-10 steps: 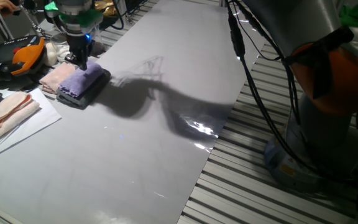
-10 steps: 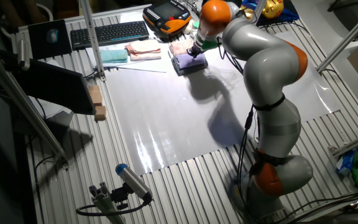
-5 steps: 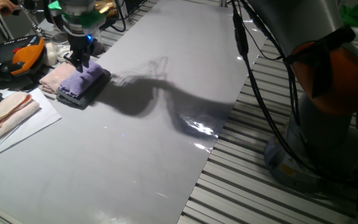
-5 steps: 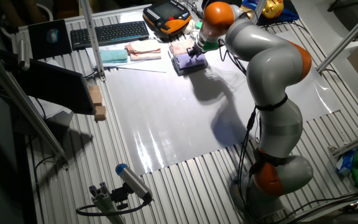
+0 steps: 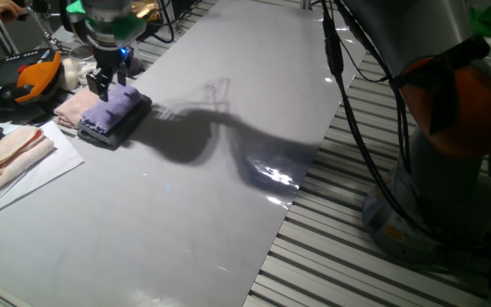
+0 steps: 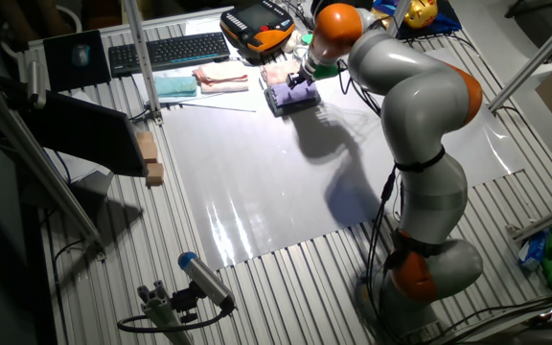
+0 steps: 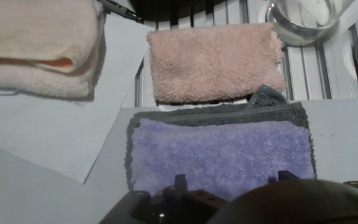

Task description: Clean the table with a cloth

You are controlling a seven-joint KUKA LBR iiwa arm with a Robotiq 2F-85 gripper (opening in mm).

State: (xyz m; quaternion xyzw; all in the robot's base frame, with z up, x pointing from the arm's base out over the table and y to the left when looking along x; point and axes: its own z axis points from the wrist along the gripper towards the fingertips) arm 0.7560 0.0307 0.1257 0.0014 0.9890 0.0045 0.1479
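The cloth (image 5: 113, 107) is lavender and fuzzy, and it lies flat on top of a dark grey folded cloth (image 5: 123, 127), near the far left corner of the bench (image 5: 228, 196). The pincer (image 5: 102, 83) hangs directly over the cloth, at its far edge, with the fingertips several centimetres above the pile. In the hand view the cloth (image 7: 219, 154) fills the middle of the picture, and the grey cloth (image 7: 216, 114) shows as a border around it. The two fingers stand a little apart in the fixed view, so the pincer is spread and it holds nothing.

The arm (image 6: 405, 86) reaches from its base on the floor grating across the bench. Its last link points straight down at the cloth (image 6: 288, 93), and the orange wrist joint (image 6: 334, 19) is above it. The arm throws a long dark shadow (image 5: 220, 141) on the glossy surface.

Just beside the grey cloth, on the side away from the open bench, lies a pale pink folded cloth (image 7: 213, 59). A second, thicker pink cloth (image 7: 39, 46) lies on a white sheet of paper (image 7: 48, 137) to the left. A glass vessel (image 7: 302, 18) stands behind the pink cloth. A keyboard (image 6: 169, 50) and an orange and black handheld control unit (image 6: 255, 23) lie further behind, on the grating. Nothing stands between the pincer and the cloth.
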